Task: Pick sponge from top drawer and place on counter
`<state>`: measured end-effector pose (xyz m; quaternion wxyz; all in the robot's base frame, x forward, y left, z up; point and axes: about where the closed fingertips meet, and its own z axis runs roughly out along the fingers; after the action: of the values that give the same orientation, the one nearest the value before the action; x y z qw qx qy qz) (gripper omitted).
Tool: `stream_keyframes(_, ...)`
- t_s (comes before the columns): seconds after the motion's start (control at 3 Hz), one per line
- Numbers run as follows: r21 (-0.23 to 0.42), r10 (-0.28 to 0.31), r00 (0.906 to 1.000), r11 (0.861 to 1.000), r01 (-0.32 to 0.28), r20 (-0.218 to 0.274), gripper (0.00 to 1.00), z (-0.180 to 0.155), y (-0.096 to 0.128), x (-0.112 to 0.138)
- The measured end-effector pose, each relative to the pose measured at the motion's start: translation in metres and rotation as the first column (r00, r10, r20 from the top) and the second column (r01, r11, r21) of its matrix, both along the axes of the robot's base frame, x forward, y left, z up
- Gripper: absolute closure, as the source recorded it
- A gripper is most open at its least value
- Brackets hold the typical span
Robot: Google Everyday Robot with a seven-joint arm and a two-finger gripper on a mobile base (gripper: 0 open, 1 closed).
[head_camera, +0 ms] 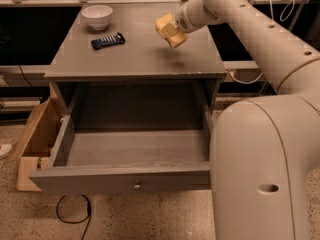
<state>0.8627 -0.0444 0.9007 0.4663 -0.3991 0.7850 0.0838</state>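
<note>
A: Where is the sponge (165, 24) at this moment?

B: It is not in the top drawer (125, 179). The drawer stands pulled out and I see nothing inside it. The sponge is up at the gripper (172, 34), which hangs over the right part of the counter (135, 54), a little above the surface and not touching it.

A: And the fingers?

B: They are opening around the sponge. The pale yellow block sits at the tip of the arm (260, 29), tilted, and I cannot clearly separate foam from finger there.

A: What does the next move depend on?

B: I think on one relation only: the bare counter lies straight below the sponge. So, in my judgement, the way is down. The long side of the sponge runs slanted, from upper left to lower right, so it may land first on one corner.

A: Is something in the way?

B: The white bowl (97, 16) and the small dark flat object (108, 41) lie on the counter's left side, well apart from that spot.
</note>
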Motion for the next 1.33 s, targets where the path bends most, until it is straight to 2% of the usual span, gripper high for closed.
stream_keyframes(0.67, 0.000, 0.000, 1.0000, 1.000, 0.000, 0.000, 0.00, 0.000, 0.000, 0.000)
stream_keyframes(1.0, 0.000, 0.000, 1.0000, 1.000, 0.000, 0.000, 0.00, 0.000, 0.000, 0.000)
stream_keyframes(1.33, 0.104, -0.041, 0.9978, 0.994, 0.035, 0.052, 0.00, 0.024, -0.026, -0.008)
